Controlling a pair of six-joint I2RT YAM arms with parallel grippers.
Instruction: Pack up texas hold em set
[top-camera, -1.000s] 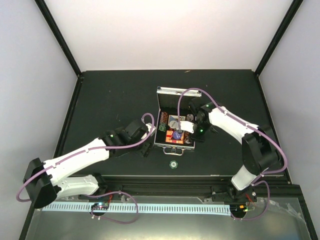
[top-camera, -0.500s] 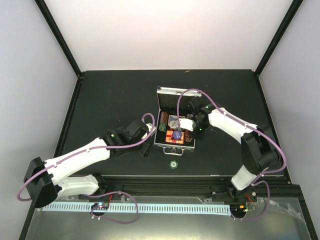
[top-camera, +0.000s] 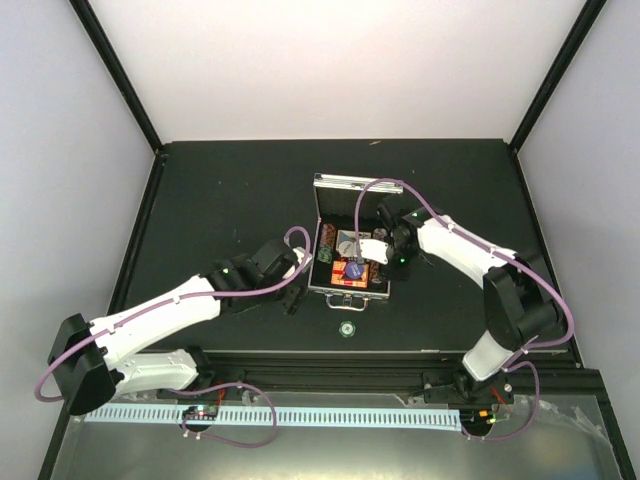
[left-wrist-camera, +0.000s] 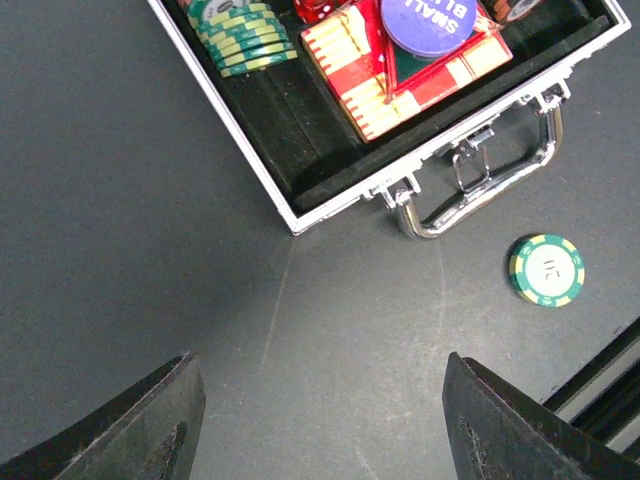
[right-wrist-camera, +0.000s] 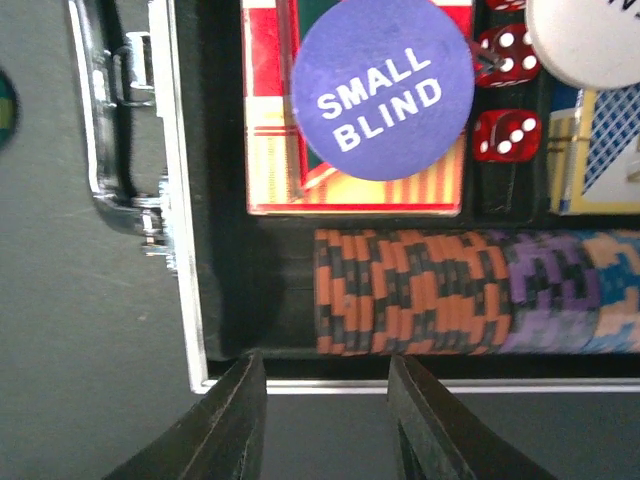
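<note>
The silver briefcase (top-camera: 327, 282) lies open on the black table with its lid upright at the back. In it are a red card deck (right-wrist-camera: 270, 150) under a purple "SMALL BLIND" disc (right-wrist-camera: 383, 88), red dice (right-wrist-camera: 505, 135), a row of orange-black and purple chips (right-wrist-camera: 410, 290), and green chips (left-wrist-camera: 245, 35). One green chip (top-camera: 346, 329) lies on the table in front of the handle (left-wrist-camera: 490, 175). My right gripper (right-wrist-camera: 325, 420) is open and empty, just outside the case's right wall. My left gripper (left-wrist-camera: 320, 420) is open and empty, over bare table off the case's front-left corner.
A white disc (right-wrist-camera: 590, 35) and a blue card deck (right-wrist-camera: 600, 150) lie deeper in the case. The loose green chip also shows in the left wrist view (left-wrist-camera: 546, 269). Black frame posts stand at the back corners, and a rail (top-camera: 330, 360) runs along the near edge.
My right gripper has shifted slightly toward the back along the case's right side. The left arm has not moved.
</note>
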